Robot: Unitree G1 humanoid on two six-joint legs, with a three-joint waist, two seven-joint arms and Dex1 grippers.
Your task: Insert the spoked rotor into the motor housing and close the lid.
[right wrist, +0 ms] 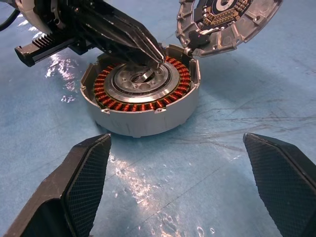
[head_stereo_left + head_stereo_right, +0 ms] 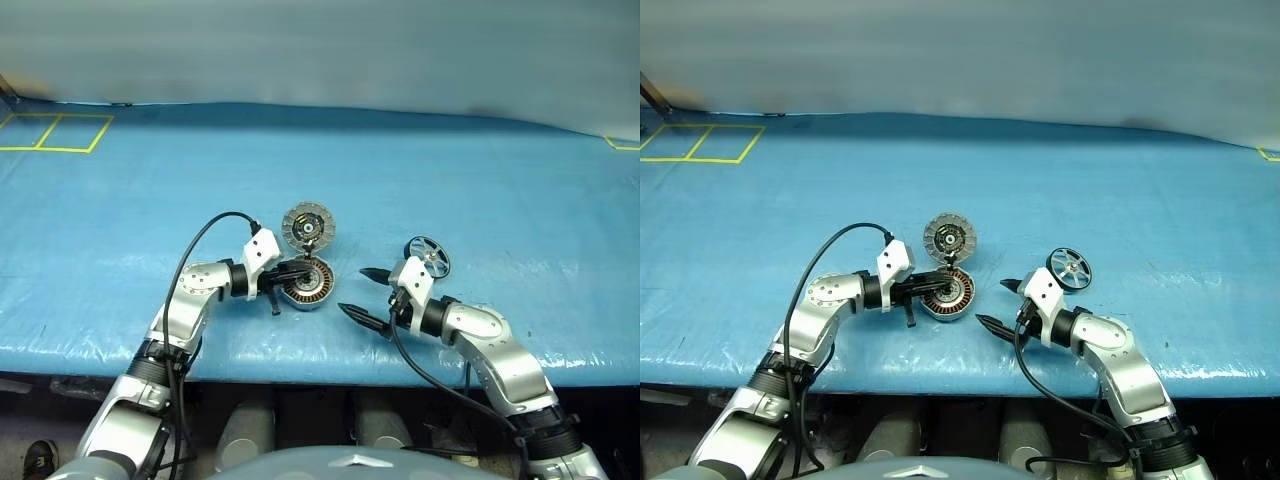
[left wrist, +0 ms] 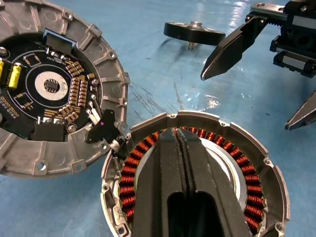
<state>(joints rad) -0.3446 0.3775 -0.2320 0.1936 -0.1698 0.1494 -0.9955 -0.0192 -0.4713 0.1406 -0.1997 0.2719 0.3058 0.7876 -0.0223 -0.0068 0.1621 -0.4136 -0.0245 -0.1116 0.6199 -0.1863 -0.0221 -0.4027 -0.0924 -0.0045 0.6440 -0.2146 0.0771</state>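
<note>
Nothing seated yet: spoked rotor (image 2: 428, 256) sits right of centre beside the wide-open, empty right gripper (image 2: 365, 294), left gripper (image 1: 154, 58) pinched shut over the motor housing (image 1: 143, 116) centre, lid (image 2: 308, 227) hinged open.

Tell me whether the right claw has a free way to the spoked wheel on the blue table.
Probably yes. The right claw stands open and empty, and the spoked wheel lies on bare blue table just beyond its wrist. But the claw points away, toward the motor cup, so the arm must turn back first.
</note>
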